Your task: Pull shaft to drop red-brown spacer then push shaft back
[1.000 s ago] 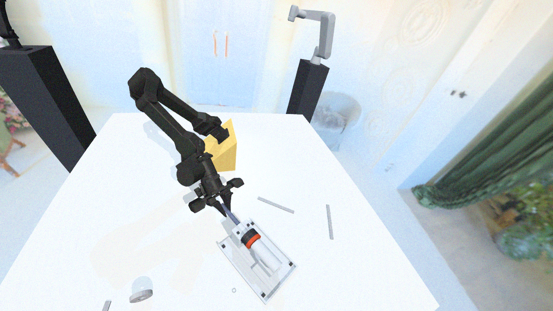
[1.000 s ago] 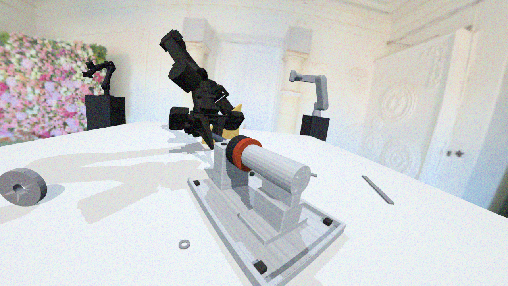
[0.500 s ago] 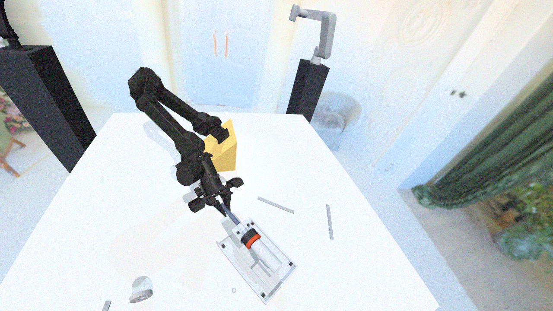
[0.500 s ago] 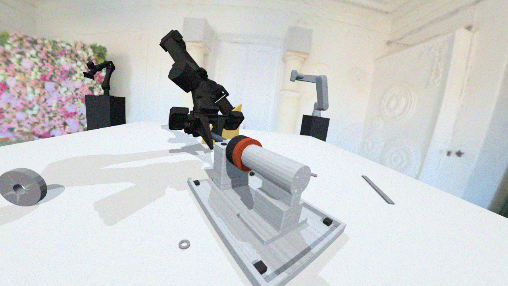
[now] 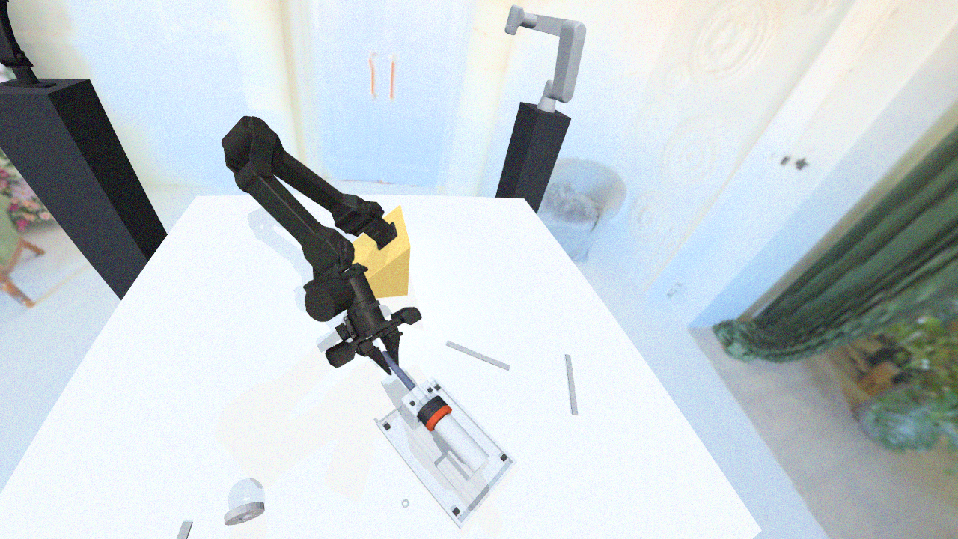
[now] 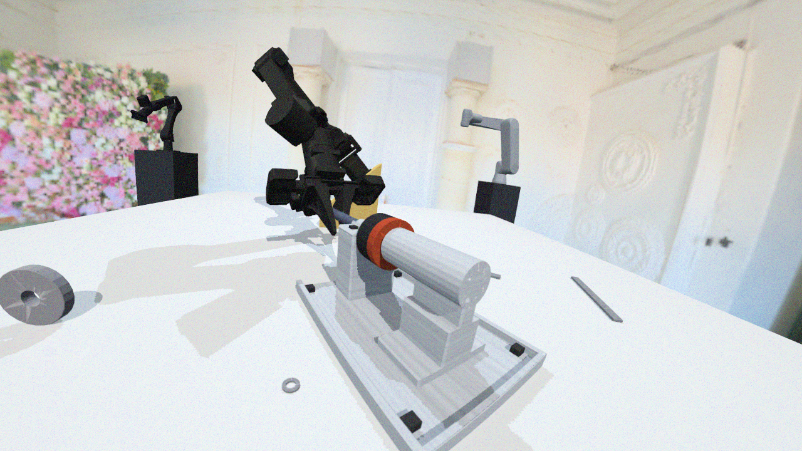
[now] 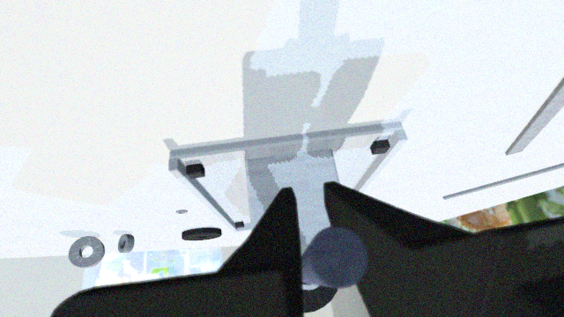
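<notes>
The blue-grey shaft (image 5: 399,372) (image 6: 344,217) (image 7: 341,260) sticks out of the near support post (image 6: 348,263). My gripper (image 5: 393,364) (image 6: 338,216) (image 7: 307,195) is shut on its outer part. The red-brown spacer (image 5: 438,417) (image 6: 375,247) sits against the big pale housing block (image 5: 462,442) (image 6: 432,256), still up at shaft height. A black spacer (image 5: 429,406) (image 6: 363,241) sits beside it, between it and the post. The shaft inside the spacers and housing is hidden.
The fixture stands on a rimmed base plate (image 5: 420,474) (image 6: 358,384). A small washer (image 5: 405,503) (image 6: 284,386) and a large grey wheel (image 5: 244,514) (image 6: 53,297) lie to its left in the exterior view. Flat bars (image 5: 477,355) (image 5: 570,385) lie right. A yellow block (image 5: 395,271) stands behind my gripper.
</notes>
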Tool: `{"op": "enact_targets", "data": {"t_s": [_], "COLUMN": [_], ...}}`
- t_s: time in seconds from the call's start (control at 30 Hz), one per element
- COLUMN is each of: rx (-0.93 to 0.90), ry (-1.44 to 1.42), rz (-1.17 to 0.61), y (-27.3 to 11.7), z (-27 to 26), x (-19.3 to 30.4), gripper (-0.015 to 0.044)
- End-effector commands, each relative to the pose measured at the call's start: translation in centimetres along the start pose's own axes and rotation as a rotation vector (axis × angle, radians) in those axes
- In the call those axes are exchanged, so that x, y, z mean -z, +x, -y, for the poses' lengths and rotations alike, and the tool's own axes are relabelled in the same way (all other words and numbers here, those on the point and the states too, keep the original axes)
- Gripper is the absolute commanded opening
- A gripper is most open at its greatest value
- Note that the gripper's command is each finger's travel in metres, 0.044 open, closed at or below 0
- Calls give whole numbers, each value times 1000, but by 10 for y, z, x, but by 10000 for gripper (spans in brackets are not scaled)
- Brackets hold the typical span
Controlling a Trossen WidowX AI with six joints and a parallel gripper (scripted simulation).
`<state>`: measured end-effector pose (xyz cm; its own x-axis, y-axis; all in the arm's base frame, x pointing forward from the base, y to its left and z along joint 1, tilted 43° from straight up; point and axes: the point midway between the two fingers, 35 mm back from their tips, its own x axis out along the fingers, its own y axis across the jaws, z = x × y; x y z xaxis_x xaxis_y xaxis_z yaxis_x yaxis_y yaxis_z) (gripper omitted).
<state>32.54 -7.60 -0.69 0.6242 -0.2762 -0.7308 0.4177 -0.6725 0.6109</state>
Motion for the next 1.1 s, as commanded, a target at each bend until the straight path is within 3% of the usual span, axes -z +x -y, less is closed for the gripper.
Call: {"op": "enact_targets", "data": {"t_s": [0.0, 1.07], "rx": [1, 1], "ry": [-5, -5], "rz": [-1, -1], "y": [-1, -3], "z": [0, 0], "x": [0, -3], "gripper": [0, 0]}}
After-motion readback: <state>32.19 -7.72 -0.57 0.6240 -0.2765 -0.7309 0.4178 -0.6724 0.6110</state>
